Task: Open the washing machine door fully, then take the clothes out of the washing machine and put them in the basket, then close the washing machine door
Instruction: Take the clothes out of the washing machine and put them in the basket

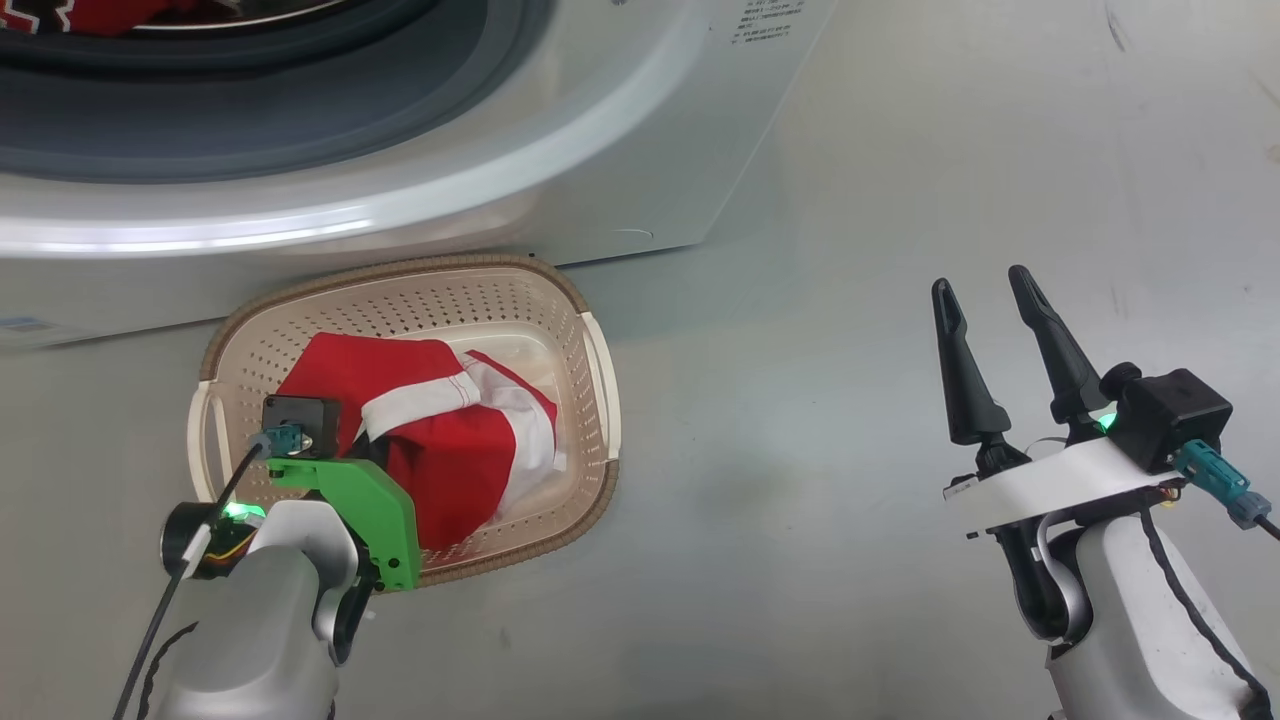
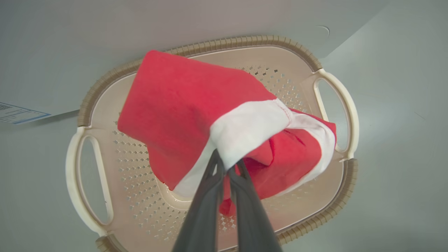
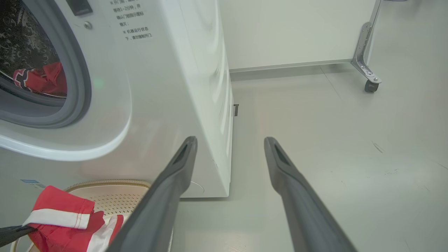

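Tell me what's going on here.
The left gripper is shut on a red-and-white garment, holding it over the basket on the floor in front of the washing machine. The right gripper hangs open and empty off to the right. A second red garment lies in the drum, so unloading isn't finished.

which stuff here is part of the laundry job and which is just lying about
Job: big white front-loading washing machine; cream perforated plastic basket with brown rim; red-and-white garment pinched in the left fingers; red lettered jersey inside the machine.
Lying about: metal bracket with black castor.
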Motion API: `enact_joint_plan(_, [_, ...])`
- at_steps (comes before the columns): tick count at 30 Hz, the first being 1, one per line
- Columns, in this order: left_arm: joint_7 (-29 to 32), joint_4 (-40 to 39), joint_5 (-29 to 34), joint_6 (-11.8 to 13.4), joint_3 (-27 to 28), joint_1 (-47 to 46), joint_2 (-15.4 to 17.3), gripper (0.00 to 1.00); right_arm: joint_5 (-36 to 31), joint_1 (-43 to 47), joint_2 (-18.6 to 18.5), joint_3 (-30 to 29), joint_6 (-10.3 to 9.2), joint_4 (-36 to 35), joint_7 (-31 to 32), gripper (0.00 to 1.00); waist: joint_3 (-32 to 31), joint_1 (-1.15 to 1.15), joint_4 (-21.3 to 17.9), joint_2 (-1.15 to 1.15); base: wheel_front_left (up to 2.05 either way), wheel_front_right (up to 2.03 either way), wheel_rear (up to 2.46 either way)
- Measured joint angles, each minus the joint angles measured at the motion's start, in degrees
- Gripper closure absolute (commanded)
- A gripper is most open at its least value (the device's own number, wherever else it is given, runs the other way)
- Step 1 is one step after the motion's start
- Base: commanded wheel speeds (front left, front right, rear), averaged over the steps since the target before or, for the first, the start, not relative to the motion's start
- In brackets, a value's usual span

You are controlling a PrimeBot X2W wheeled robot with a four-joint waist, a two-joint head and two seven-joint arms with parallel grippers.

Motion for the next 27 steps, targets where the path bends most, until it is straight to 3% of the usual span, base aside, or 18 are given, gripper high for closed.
enact_joint_plan(3, [0.8, 2.4, -0.1, 0.0, 0.2, -1.3, -0.4, 0.96, 0.2, -0.2, 0.0, 0.0, 0.00, 0.1, 0.0, 0.00, 0.8, 0.00, -0.4, 0.00, 0.00, 0.00, 0.00])
enact_joint_plan(4, [0.9, 3.1, -0.3, 0.1, 0.4, -1.5, -0.5, 0.81, 0.2, -0.3, 0.1, 0.0, 0.00, 0.1, 0.0, 0.00, 1.0, 0.00, -0.6, 0.00, 0.00, 0.00, 0.00])
enact_joint_plan(5, [1.0, 3.8, -0.5, 0.1, 0.5, -1.8, -0.5, 0.52, 0.2, -0.5, 0.1, 0.0, 0.00, 0.2, 0.0, 0.00, 1.1, 0.00, -0.7, 0.00, 0.00, 0.00, 0.00])
enact_joint_plan(6, [1.0, 4.3, -0.6, 0.1, 0.5, -2.0, -0.5, 0.02, 0.3, -0.6, 0.1, -0.1, 0.00, 0.2, 0.0, 0.00, 1.3, 0.00, -0.8, 0.00, 0.00, 0.00, 0.00])
enact_joint_plan(16, [-0.9, 8.3, -0.8, -0.3, 0.5, -4.2, -0.9, 0.00, 0.3, -0.8, 0.1, -1.0, 0.00, 1.0, 0.0, 0.00, 1.5, 0.00, -0.5, 0.00, 0.00, 0.00, 0.00])
enact_joint_plan(27, [-9.9, 9.2, -1.1, -1.0, 1.1, -4.1, -1.1, 0.00, 0.3, -0.8, 0.0, -1.6, 0.00, 2.8, 0.0, 0.00, -0.9, 0.00, 1.1, 0.00, 0.00, 0.00, 0.00])
